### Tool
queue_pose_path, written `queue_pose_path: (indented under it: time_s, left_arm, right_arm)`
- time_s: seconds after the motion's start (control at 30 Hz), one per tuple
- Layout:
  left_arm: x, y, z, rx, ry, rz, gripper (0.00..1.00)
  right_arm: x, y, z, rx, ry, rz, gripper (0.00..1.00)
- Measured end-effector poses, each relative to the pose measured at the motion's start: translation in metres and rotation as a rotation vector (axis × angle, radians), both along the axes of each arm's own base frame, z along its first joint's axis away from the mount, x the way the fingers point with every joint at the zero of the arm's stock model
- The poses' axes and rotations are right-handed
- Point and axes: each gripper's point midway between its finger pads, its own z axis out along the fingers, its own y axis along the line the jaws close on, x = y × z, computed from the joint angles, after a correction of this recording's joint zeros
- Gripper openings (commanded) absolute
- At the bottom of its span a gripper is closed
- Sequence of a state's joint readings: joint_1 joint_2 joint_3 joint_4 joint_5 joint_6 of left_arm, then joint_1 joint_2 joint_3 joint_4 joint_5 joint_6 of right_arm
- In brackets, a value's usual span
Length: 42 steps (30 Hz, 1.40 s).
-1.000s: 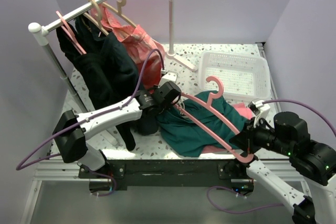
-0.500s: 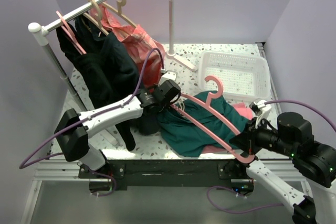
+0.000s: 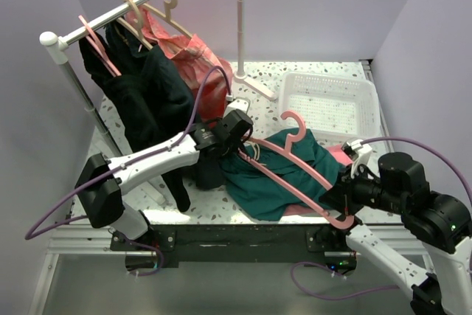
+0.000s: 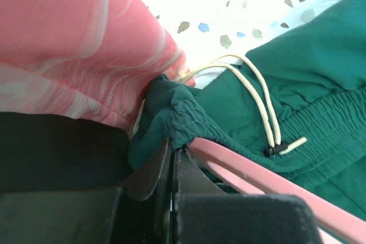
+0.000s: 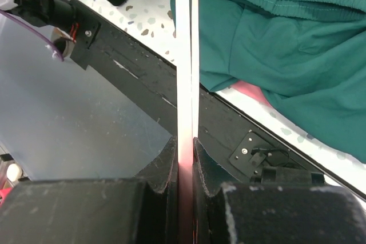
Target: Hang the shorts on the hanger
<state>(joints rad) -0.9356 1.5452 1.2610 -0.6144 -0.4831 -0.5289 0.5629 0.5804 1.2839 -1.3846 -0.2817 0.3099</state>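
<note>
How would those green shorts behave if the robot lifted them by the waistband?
Probably floppy: the shorts lie crumpled, and the waistband bunches where the left hand pinches it. Lifted, they'd likely sag and drape. The fabric looks thin, so probably light.

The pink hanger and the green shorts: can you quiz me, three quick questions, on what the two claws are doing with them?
1. True or false: the right claw is shut on the hanger.
2. What does the left claw pinch? A. the clothes rail B. the shorts at the waistband C. a wooden hanger
3. Fill in: the hanger's hook points toward the white ___.
Key: 1 true; 2 B; 3 basket.
</note>
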Motion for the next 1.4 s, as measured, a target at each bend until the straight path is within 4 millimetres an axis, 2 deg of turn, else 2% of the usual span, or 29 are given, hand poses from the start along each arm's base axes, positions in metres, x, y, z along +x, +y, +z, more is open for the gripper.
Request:
queue_pose_path:
  time_s: [0.2,0.37,0.47,0.57,0.73,0.83,0.9,0.93,1.0,1.07,1.2,1.27,1.33,1.4]
  left_arm:
    - [-0.008,-0.006,0.015,-0.069,-0.012,-0.092,0.00]
    - [-0.019,-0.011,0.045,-0.152,-0.063,-0.195,0.00]
    - [-0.030,-0.016,0.061,-0.192,-0.091,-0.264,0.00]
    - [-0.044,-0.025,0.072,-0.215,-0.111,-0.344,0.00]
    - [-0.067,-0.038,0.074,-0.205,-0.114,-0.470,0.01]
    - [-0.071,-0.038,0.075,-0.194,-0.119,-0.497,0.13]
    - [-0.071,-0.036,0.079,-0.190,-0.134,-0.509,0.30]
    - [-0.071,-0.036,0.081,-0.188,-0.143,-0.516,0.47]
    - [-0.071,-0.034,0.087,-0.184,-0.165,-0.531,0.52]
    - [-0.071,-0.035,0.091,-0.183,-0.180,-0.541,0.65]
    - [-0.070,-0.038,0.097,-0.189,-0.200,-0.560,0.76]
    - [-0.071,-0.040,0.100,-0.203,-0.206,-0.570,0.86]
    - [-0.072,-0.043,0.103,-0.217,-0.215,-0.586,0.90]
    - [-0.072,-0.047,0.108,-0.240,-0.227,-0.593,0.90]
  right_arm:
    - [0.007,0.006,0.000,-0.038,0.037,0.027,0.00]
    - [0.017,0.016,0.013,-0.046,0.051,0.054,0.00]
    - [0.020,0.021,0.012,-0.045,0.070,0.071,0.00]
    - [0.022,0.027,0.001,-0.047,0.093,0.090,0.00]
    - [0.029,0.037,-0.020,-0.029,0.098,0.119,0.00]
    - [0.028,0.040,-0.028,0.004,0.060,0.133,0.00]
    - [0.027,0.041,-0.034,0.037,0.020,0.142,0.00]
    - [0.026,0.041,-0.036,0.050,0.004,0.145,0.00]
    - [0.024,0.042,-0.040,0.080,-0.036,0.152,0.00]
    - [0.024,0.043,-0.043,0.093,-0.051,0.152,0.00]
    - [0.030,0.047,-0.050,0.099,-0.050,0.148,0.00]
    - [0.030,0.047,-0.050,0.101,-0.051,0.146,0.00]
    - [0.031,0.047,-0.049,0.106,-0.058,0.147,0.00]
    - [0.031,0.048,-0.048,0.109,-0.062,0.146,0.00]
